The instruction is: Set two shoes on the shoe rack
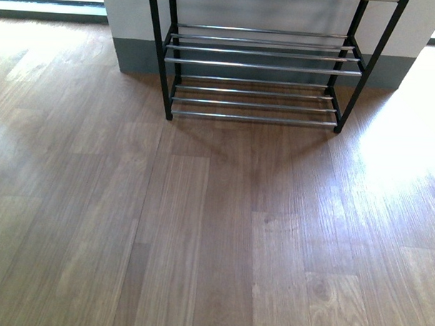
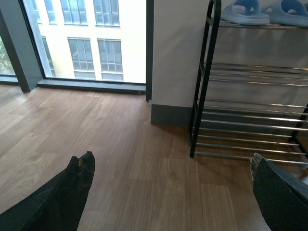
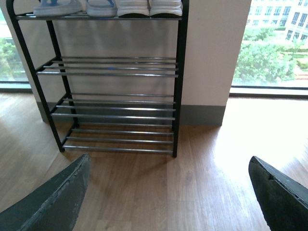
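Observation:
The shoe rack (image 1: 264, 66) stands against the wall at the far side of the floor, black frame with chrome bars. Its lower tiers hold nothing. In the left wrist view the rack (image 2: 202, 82) carries two pale blue slides (image 2: 245, 12) on the top tier. The right wrist view shows the rack (image 3: 179, 77) with the slides (image 3: 57, 7) and, beside them, the white soles of two sneakers (image 3: 149, 7) on that same tier. My left gripper (image 2: 171, 161) and right gripper (image 3: 169, 160) hang open over bare floor, short of the rack, holding nothing. Neither arm shows in the front view.
Wooden plank floor (image 1: 215, 227) stretches from me to the rack. A white wall pillar with grey skirting (image 1: 135, 56) stands behind the rack. Tall windows (image 2: 86, 43) flank it on both sides, and bright sun falls on the floor at the right (image 1: 404, 141).

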`<state>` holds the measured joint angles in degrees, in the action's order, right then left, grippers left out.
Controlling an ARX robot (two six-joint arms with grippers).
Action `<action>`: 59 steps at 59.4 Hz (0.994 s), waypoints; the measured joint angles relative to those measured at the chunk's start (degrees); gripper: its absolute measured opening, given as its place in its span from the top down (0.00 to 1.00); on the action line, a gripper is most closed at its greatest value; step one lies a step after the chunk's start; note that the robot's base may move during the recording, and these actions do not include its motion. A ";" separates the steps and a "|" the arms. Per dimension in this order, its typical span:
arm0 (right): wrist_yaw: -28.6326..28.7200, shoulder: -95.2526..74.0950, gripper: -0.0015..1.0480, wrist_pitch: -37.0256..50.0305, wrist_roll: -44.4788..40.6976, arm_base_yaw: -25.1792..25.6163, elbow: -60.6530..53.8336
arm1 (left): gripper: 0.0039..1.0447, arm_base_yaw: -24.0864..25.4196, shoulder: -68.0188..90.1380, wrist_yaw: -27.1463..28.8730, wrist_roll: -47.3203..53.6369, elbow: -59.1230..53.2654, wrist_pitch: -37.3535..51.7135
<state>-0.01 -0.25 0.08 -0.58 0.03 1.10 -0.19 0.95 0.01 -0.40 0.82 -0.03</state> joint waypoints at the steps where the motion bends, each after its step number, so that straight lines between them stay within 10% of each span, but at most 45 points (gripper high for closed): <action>1: 0.00 0.00 0.09 0.00 0.00 0.00 0.00 | 0.09 0.00 0.00 0.00 0.00 0.00 0.00; 59: 0.00 0.04 0.09 -0.09 0.00 -0.02 0.00 | 0.09 0.04 0.00 0.02 0.00 0.00 0.02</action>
<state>-0.01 -0.21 -0.01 -0.58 0.01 1.10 -0.14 0.95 0.03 -0.40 0.82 -0.01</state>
